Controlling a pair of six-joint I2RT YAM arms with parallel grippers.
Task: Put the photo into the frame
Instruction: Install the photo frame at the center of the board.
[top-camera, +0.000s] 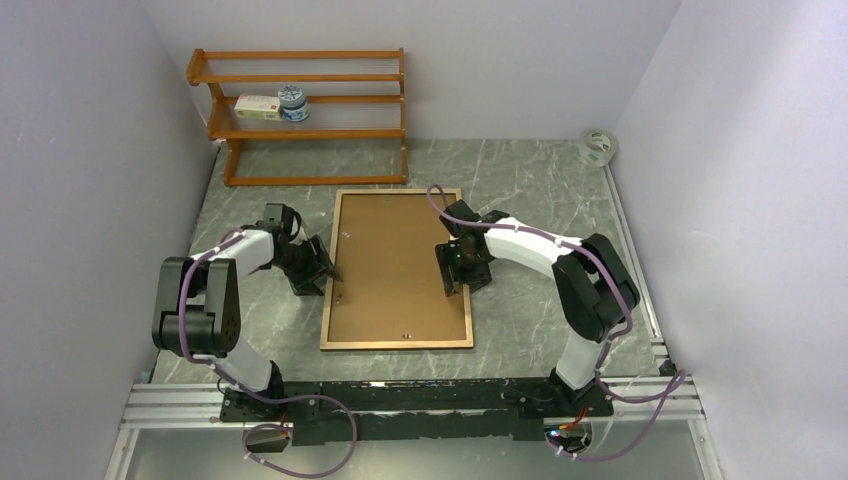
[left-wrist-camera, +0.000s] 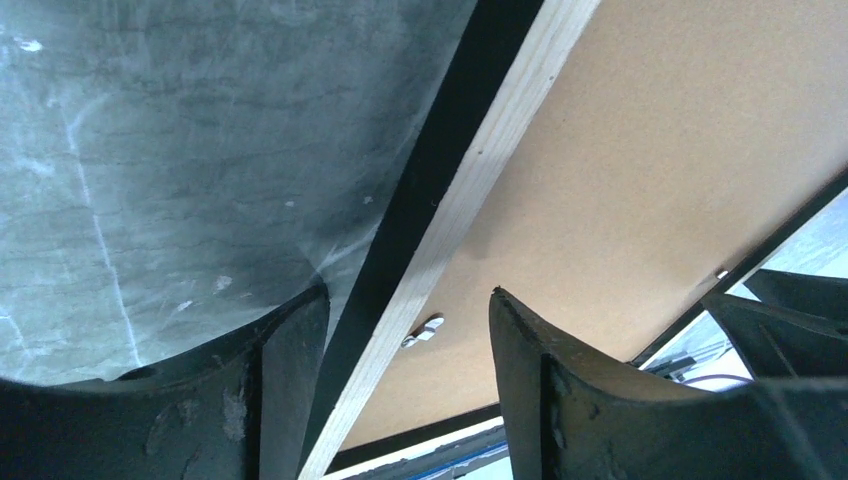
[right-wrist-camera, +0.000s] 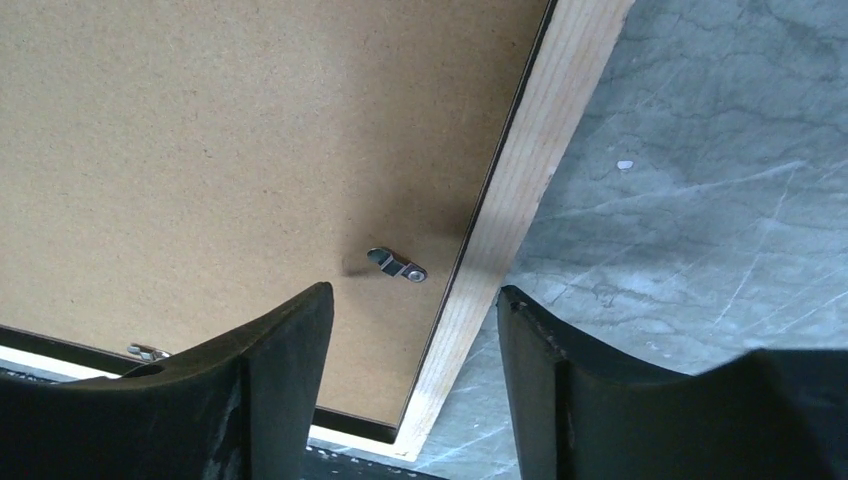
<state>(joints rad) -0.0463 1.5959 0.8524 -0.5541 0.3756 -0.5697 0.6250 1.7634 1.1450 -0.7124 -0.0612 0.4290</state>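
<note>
The frame lies back-up in the middle of the table, its light wood rim around the flat brown backing board. The photo is not in view. My left gripper is open at the frame's left edge; in the left wrist view its jaws straddle the wood rim close to a small metal clip. My right gripper is open at the right edge; in the right wrist view its jaws straddle the rim just below a metal clip. Neither gripper holds anything.
An orange-brown shelf rack stands at the back left with a small box and a round tin on it. A tape roll lies at the back right corner. Walls close in on both sides.
</note>
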